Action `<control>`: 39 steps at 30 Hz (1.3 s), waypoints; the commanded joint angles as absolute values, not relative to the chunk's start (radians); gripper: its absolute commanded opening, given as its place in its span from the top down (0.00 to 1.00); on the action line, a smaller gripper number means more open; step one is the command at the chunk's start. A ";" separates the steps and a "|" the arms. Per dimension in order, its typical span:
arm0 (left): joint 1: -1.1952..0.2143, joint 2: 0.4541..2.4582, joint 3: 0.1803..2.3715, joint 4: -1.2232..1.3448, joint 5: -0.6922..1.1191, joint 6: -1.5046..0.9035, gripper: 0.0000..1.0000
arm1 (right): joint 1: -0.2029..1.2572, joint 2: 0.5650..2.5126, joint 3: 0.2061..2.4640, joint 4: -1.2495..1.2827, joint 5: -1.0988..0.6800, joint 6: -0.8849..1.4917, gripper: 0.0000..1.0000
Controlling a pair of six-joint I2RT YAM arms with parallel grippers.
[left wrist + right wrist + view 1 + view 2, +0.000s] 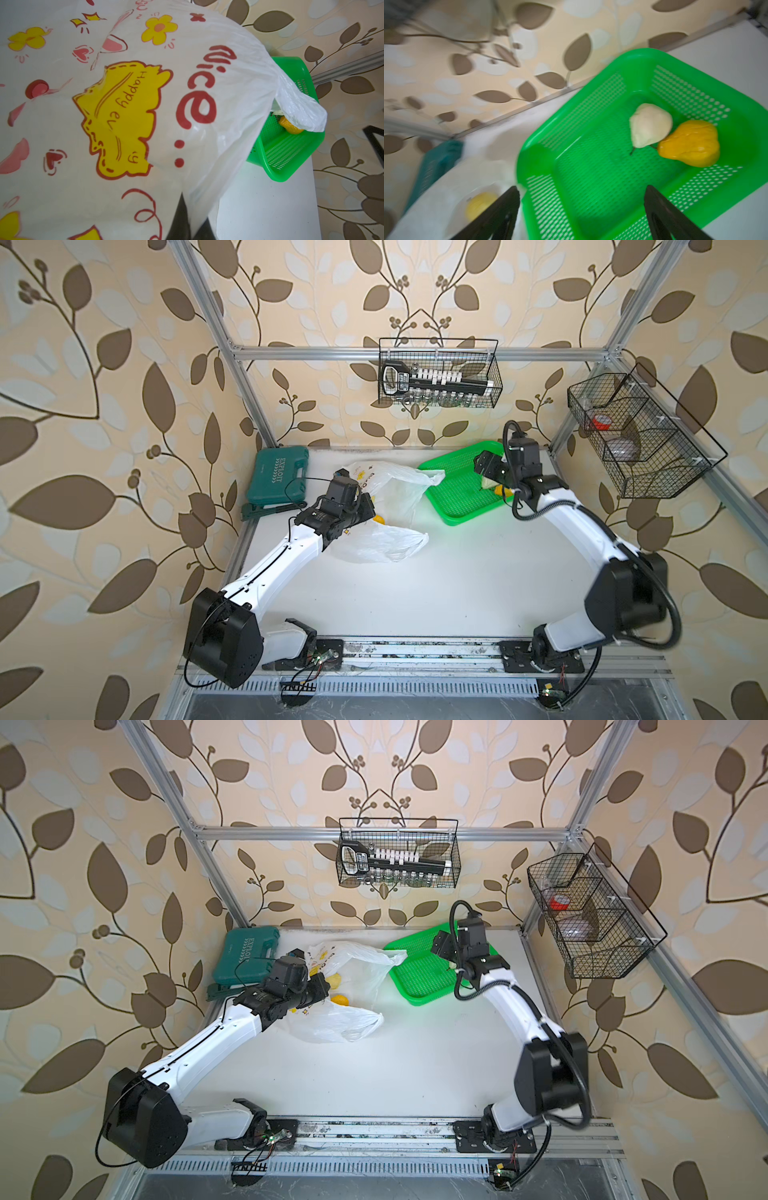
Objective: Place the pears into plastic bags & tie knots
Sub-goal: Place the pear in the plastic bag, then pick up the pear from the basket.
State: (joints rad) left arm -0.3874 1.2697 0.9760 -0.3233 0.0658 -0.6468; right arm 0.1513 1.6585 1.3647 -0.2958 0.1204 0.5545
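The white plastic bag (395, 485) with cartoon prints lies open at the back left of the table. My left gripper (192, 226) is shut on its film, holding the mouth up. In a top view, two pears show inside the bag, one orange (340, 999) and one yellow (333, 980). My right gripper (581, 188) hangs open and empty over the green tray (591, 197). In the tray a cream pear (651, 124) and an orange pear (689, 143) lie touching. No knots show; the bag's handles (301, 112) hang loose.
A teal tool case (282, 475) lies at the back left corner beside the bag. Two wire baskets hang on the frame, one on the back wall (440, 373) and one on the right (640, 435). Aluminium posts edge the table.
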 commanded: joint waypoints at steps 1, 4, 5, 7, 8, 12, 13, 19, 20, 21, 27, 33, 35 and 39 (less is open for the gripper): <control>-0.399 1.272 0.970 -0.297 0.085 -0.653 1.00 | 0.095 1.891 1.533 -0.485 0.325 0.525 0.07; -0.399 1.269 0.964 -0.294 0.090 -0.650 1.00 | 0.063 2.047 1.674 -0.523 0.330 0.522 0.07; -0.399 1.269 0.963 -0.292 0.091 -0.650 1.00 | 0.060 2.074 1.701 -0.523 0.327 0.513 0.07; -0.399 1.271 0.960 -0.289 0.098 -0.652 1.00 | 0.053 2.128 1.750 -0.521 0.324 0.487 0.07; -0.399 1.272 0.957 -0.288 0.100 -0.653 1.00 | 0.051 2.149 1.773 -0.521 0.313 0.477 0.07; -0.399 1.274 0.944 -0.278 0.102 -0.656 1.00 | 0.044 2.234 1.845 -0.539 0.279 0.456 0.08; -0.399 1.276 0.941 -0.277 0.101 -0.655 1.00 | 0.044 2.251 1.860 -0.545 0.269 0.455 0.08; -0.399 1.285 0.938 -0.272 0.099 -0.655 1.00 | 0.044 2.314 1.881 -0.550 0.216 0.473 0.09; -0.399 1.287 0.939 -0.271 0.100 -0.655 1.00 | 0.046 2.322 1.886 -0.552 0.214 0.474 0.09; -0.399 1.289 0.940 -0.270 0.100 -0.655 1.00 | 0.045 2.329 1.889 -0.549 0.207 0.471 0.09; -0.399 1.295 0.952 -0.278 0.092 -0.655 1.00 | 0.046 2.317 1.889 -0.532 0.144 0.451 0.33; -0.399 1.293 0.966 -0.284 0.089 -0.646 1.00 | 0.063 2.040 1.632 -0.353 0.009 0.507 0.53; -0.399 1.289 0.972 -0.290 0.094 -0.640 1.00 | 0.092 1.901 1.506 -0.278 -0.046 0.533 0.55; -0.400 1.276 0.978 -0.304 0.104 -0.626 1.00 | 0.196 1.638 1.273 -0.175 -0.139 0.584 0.57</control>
State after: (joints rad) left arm -0.3908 1.2991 0.9432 -0.3031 0.0799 -0.6540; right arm 0.1272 1.7779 1.3754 -0.2966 -0.0254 0.5320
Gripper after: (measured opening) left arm 0.045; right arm 0.577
